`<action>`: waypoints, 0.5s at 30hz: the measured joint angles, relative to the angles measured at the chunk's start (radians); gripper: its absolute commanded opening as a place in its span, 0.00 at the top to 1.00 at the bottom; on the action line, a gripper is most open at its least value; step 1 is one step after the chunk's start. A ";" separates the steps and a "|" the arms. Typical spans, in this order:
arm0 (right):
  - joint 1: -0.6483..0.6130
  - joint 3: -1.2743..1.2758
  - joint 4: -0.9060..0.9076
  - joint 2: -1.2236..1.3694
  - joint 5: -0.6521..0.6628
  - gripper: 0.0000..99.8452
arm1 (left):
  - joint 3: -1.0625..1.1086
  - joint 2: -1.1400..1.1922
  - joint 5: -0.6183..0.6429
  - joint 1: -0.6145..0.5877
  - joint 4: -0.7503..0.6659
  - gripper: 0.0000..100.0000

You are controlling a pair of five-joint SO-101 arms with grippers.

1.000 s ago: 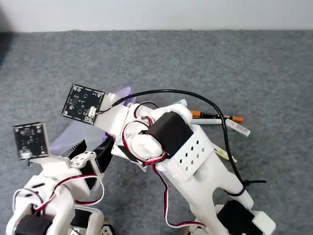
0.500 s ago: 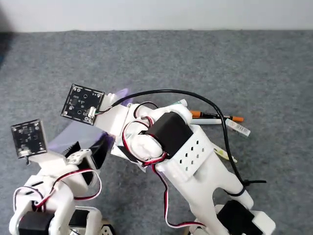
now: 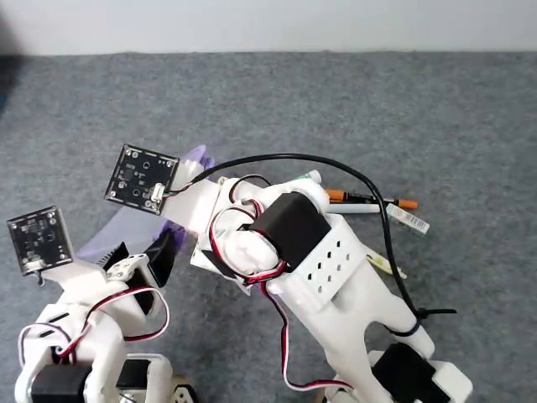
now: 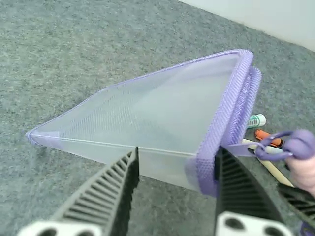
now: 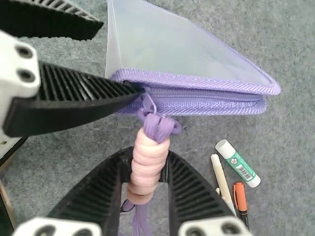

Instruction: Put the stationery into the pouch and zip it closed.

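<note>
Close to the right wrist cam, right gripper [image 5: 147, 160] clamps the zip pull [image 5: 153, 125], prob. to work the zipper; left gripper [image 4: 176, 160] is part open around the pouch [image 4: 162, 108] at its zip end. Beyond, glue stick [image 5: 237, 163] & pens [image 5: 239, 194] lie beside it, not yet inside.

There is one purple pouch [image 5: 187, 54], bearing one beaded zip pull [image 5: 147, 145]. Beside the pouch lie at least five loose pieces of stationery, among them one glue stick [image 5: 236, 162], one orange-capped pen [image 3: 369, 199], one white pen [image 3: 361, 209] and one cream stick [image 4: 274, 168]. There are two pincers, the left pincer [image 4: 174, 162] and the right pincer [image 5: 147, 155], over one grey carpet [image 3: 419, 109].
</note>
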 measured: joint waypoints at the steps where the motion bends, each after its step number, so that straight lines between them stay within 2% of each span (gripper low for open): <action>1: -0.002 0.000 0.000 0.000 0.000 0.99 | 0.000 0.000 0.002 0.000 0.000 0.86; 6: -0.005 -0.035 0.000 0.000 0.000 0.99 | -0.002 0.000 0.002 0.002 -0.002 0.98; 11: 0.011 -0.046 0.000 0.000 0.000 0.99 | -0.002 0.000 -0.006 0.000 -0.002 0.99; 15: 0.074 -0.046 0.000 0.000 0.000 0.99 | -0.002 0.000 -0.006 0.002 -0.002 0.99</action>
